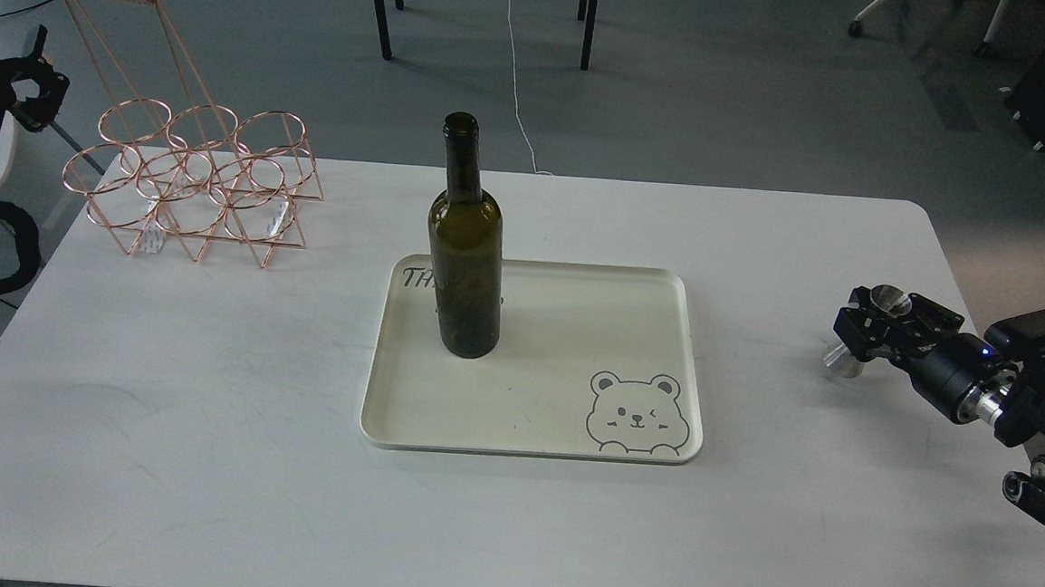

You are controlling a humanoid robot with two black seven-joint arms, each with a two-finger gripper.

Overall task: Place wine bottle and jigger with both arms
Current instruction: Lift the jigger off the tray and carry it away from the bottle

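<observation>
The wine bottle [464, 263] is dark olive-green and stands upright on the left half of a cream tray [569, 423] at the table's middle. The jigger [890, 301] is small and silver. It is tilted in my right gripper [867, 331], which is shut around its waist near the table's right edge; its lower cone [842, 361] is at or just above the tabletop. My left gripper [34, 87] is off the table's far left edge, well away from the bottle, empty, and too dark to tell its fingers apart.
A copper wire bottle rack [193, 184] stands at the table's back left corner. The tray has a bear drawing [635, 415] at its front right. Chair legs and cables are on the floor behind the white table [204, 456].
</observation>
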